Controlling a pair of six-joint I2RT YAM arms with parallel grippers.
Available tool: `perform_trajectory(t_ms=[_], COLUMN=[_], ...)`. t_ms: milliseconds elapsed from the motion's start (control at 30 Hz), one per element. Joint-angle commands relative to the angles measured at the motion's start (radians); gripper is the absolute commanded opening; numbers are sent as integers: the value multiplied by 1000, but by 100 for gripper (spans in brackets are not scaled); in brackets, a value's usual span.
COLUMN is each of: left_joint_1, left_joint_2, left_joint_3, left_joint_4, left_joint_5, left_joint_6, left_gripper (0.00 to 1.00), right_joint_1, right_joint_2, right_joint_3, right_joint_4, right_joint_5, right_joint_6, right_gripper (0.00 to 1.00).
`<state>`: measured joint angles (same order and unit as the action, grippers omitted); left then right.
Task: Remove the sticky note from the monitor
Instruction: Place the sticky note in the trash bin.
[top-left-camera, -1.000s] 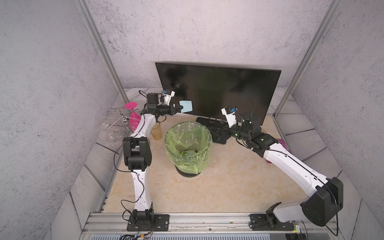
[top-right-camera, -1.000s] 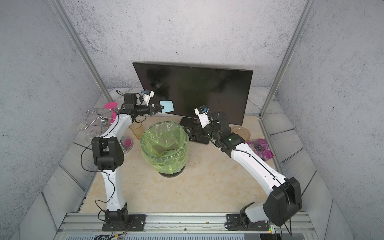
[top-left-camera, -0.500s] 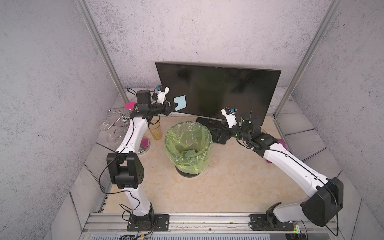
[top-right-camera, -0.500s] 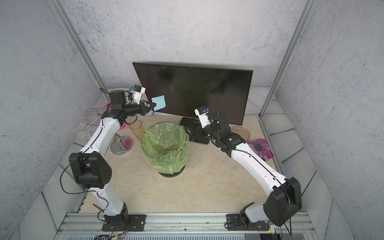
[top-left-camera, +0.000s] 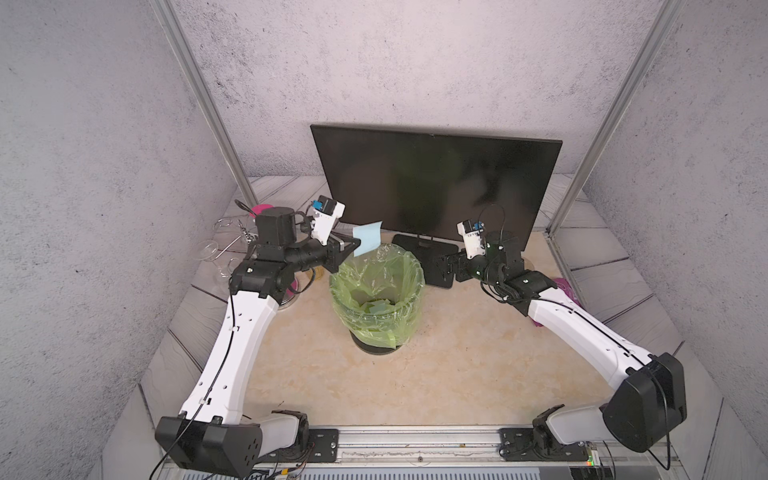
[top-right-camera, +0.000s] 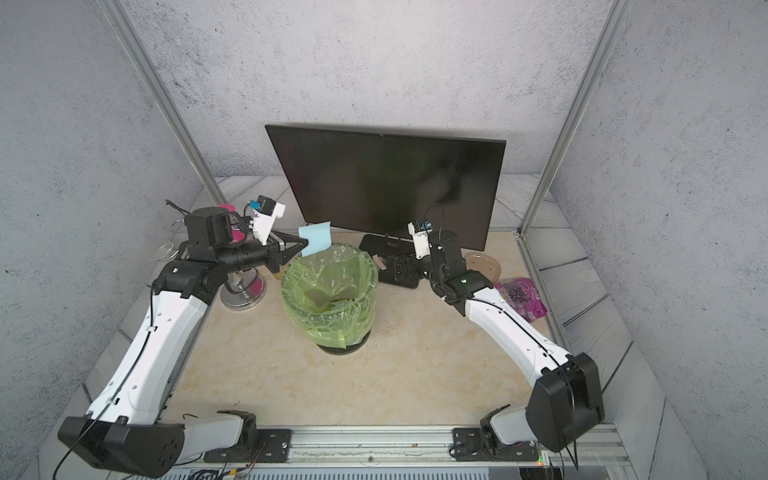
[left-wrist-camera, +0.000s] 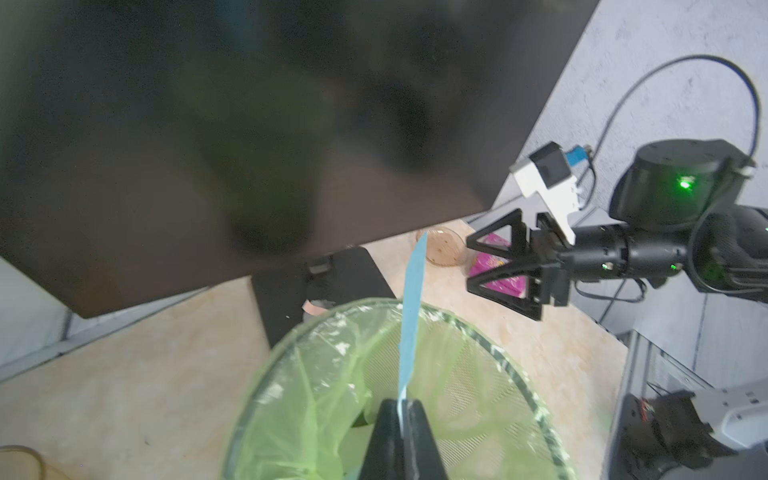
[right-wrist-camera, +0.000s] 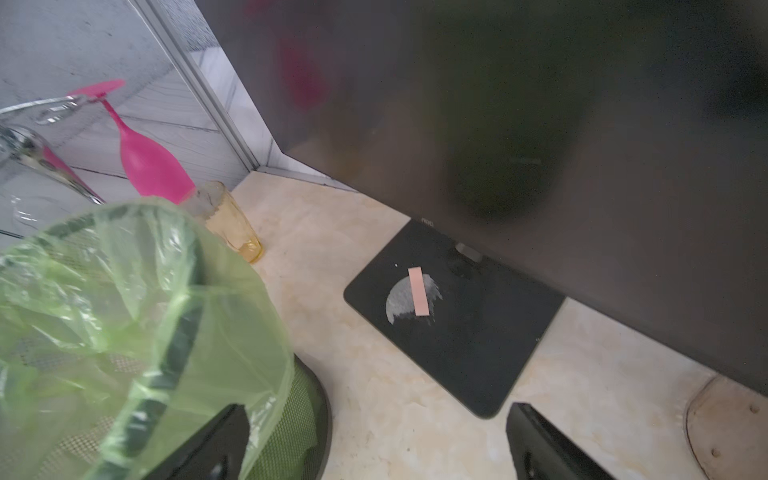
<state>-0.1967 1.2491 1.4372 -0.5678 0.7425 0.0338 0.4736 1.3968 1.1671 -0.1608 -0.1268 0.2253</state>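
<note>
Sticky note (top-left-camera: 368, 237), pale blue and square, is off the monitor (top-left-camera: 436, 183) and pinched by 1 edge in the clenched jaws of the left gripper (top-left-camera: 352, 246). In both top views a mesh waste bin (top-left-camera: 415, 270) with a green liner stands at the centre of the tabletop (top-left-camera: 457, 365). The note hangs in the air above the bin's rim at about 11 o'clock, in front of the monitor's lower left corner. The left wrist view shows the note (left-wrist-camera: 413, 316) edge-on, rising from the closed jaw tips over the bin's open mouth, apart from the dark screen (left-wrist-camera: 208, 124). Pale paper pieces (top-left-camera: 376, 308) lie in the bottom of the bin.

The monitor stands upright at 12 o'clock from the bin, against the back wall, its screen black. Its flat black base (right-wrist-camera: 478, 332) carries a short pink strip of tape (right-wrist-camera: 418, 297).

The right gripper (left-wrist-camera: 473, 262) hovers at 2 o'clock from the bin, just above the base, jaws spread wide and grasping nothing.

At 9 o'clock from the bin stands a chrome rack (top-right-camera: 243, 297), with a pink wine glass (right-wrist-camera: 145, 162) hanging upside down from it. An amber tumbler (right-wrist-camera: 232, 224) stands between rack and bin. At 3 o'clock lies a purple packet (top-right-camera: 521, 297), with a shallow amber dish (top-right-camera: 482, 264) just beside it, nearer the monitor.
</note>
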Motion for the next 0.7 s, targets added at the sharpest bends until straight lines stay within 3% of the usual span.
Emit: perform_trajectory(t_ms=[0, 167, 333, 467, 667], left_joint_1=[-38, -86, -106, -106, -104], left_joint_2=[-19, 1, 9, 0, -13], left_joint_3=[-49, -62, -64, -49, -30], left_joint_4=[-132, -185, -179, -160, -160], left_joint_5=[-89, -134, -160, -144, -141], left_joint_6=[67, 103, 104, 89, 84], left_gripper=[0, 3, 30, 51, 69], right_joint_1=[-15, -17, -17, -16, -11], right_joint_2=[-19, 5, 69, 125, 231], right_joint_3=[-41, -63, -71, -125, -150], right_joint_4=[11, 11, 16, 153, 291], right_joint_5=[60, 63, 62, 8, 15], right_joint_6=[24, 20, 8, -5, -29], right_gripper=[99, 99, 99, 95, 90])
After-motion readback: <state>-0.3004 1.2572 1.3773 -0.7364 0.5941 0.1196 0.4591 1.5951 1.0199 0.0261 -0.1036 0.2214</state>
